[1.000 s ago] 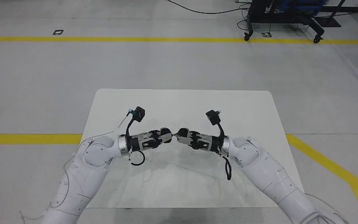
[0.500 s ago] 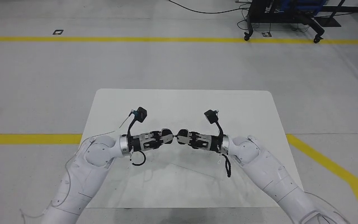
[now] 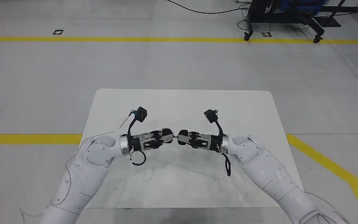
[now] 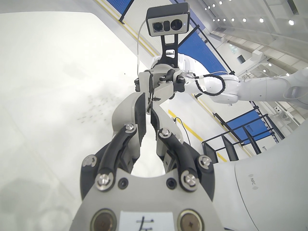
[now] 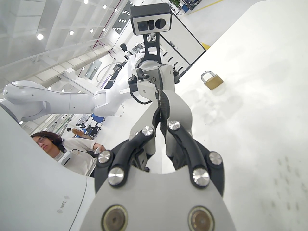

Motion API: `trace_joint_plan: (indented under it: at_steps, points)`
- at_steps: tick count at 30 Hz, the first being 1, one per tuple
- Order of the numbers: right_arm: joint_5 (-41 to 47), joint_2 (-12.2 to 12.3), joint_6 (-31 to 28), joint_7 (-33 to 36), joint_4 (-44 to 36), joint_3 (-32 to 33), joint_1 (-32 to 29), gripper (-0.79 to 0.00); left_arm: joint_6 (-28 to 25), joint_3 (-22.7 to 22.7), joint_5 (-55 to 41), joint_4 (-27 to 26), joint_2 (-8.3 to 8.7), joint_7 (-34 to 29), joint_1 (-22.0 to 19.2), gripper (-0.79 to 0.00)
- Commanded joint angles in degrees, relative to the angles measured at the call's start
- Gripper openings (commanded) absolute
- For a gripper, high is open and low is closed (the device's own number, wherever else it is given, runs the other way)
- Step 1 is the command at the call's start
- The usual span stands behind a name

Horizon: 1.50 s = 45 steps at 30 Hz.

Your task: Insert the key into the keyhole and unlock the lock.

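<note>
A brass padlock [image 5: 212, 80] with a silver shackle lies flat on the white table [image 3: 224, 106], apart from both grippers. My left gripper [image 3: 171, 135] and right gripper [image 3: 182, 136] meet tip to tip above the middle of the table. A small thin metal key [image 4: 149, 100] sits where the tips meet. In the left wrist view my left gripper [image 4: 149, 104] is shut with only a thin slit between its pads, and the key sits at its tip. My right gripper [image 5: 159, 97] has its pads pressed together at the same spot. Most of the key is hidden by the fingers.
The table's edges [image 3: 95, 112] run partly under the two arms. Yellow floor lines [image 3: 168, 39] run behind and beside the table. A dark cart [image 3: 291, 17] stands far back on the right.
Both grippers have stayed tip to tip. The two arms have shifted only slightly, the meeting point drifting a little to the right.
</note>
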Motion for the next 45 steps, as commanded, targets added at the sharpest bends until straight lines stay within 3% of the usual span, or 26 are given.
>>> trace_joint_plan:
  at_steps: [1,7,12,14,19,23,27,30,33,36,41,45]
  points:
    - [-0.26,0.07,-0.49,-0.41,-0.02,0.44,-0.24,-0.785,-0.55,-0.66,-0.67,0.18,0.16,0.54,0.04,0.000]
    - [-2.47,1.29,-5.74,-4.01,0.75,5.57,-2.90,-0.785,-1.77,-4.11,-2.69,-0.88,0.79,4.04,1.86,0.000]
    - [-5.31,2.95,-10.36,-8.07,-1.52,12.50,-7.33,-0.785,-1.77,-4.11,-2.69,-0.88,0.79,4.04,1.86,0.000]
    - [-5.31,2.95,-10.36,-8.07,-1.52,12.50,-7.33,-0.785,-1.77,-4.11,-2.69,-0.88,0.79,4.04,1.86,0.000]
    - [-5.31,2.95,-10.36,-8.07,-1.52,12.50,-7.33,-0.785,2.34,-3.34,5.49,-6.58,0.65,7.68,2.92,0.000]
    - [-5.31,2.95,-10.36,-8.07,-1.52,12.50,-7.33,-0.785,6.58,-11.03,17.11,-14.52,2.23,8.78,7.40,0.000]
    - [-5.31,2.95,-10.36,-8.07,-1.52,12.50,-7.33,-0.785,19.18,-21.63,39.21,-30.00,4.23,3.85,16.78,0.000]
    - [-5.31,2.95,-10.36,-8.07,-1.52,12.50,-7.33,-0.785,23.10,-25.49,44.64,-36.71,4.72,2.40,23.07,0.000]
    - [-5.31,2.95,-10.36,-8.07,-1.52,12.50,-7.33,-0.785,24.38,-27.34,47.84,-37.46,4.99,1.13,25.81,0.000]
    - [-5.31,2.95,-10.36,-8.07,-1.52,12.50,-7.33,-0.785,26.92,-26.19,52.94,-36.69,5.10,-1.55,26.02,0.000]
    - [-5.31,2.95,-10.36,-8.07,-1.52,12.50,-7.33,-0.785,28.29,-21.61,55.93,-31.97,4.81,-1.08,23.25,0.000]
    - [-5.31,2.95,-10.36,-8.07,-1.52,12.50,-7.33,-0.785,29.66,-17.19,60.75,-27.72,4.53,-2.75,19.76,-0.055]
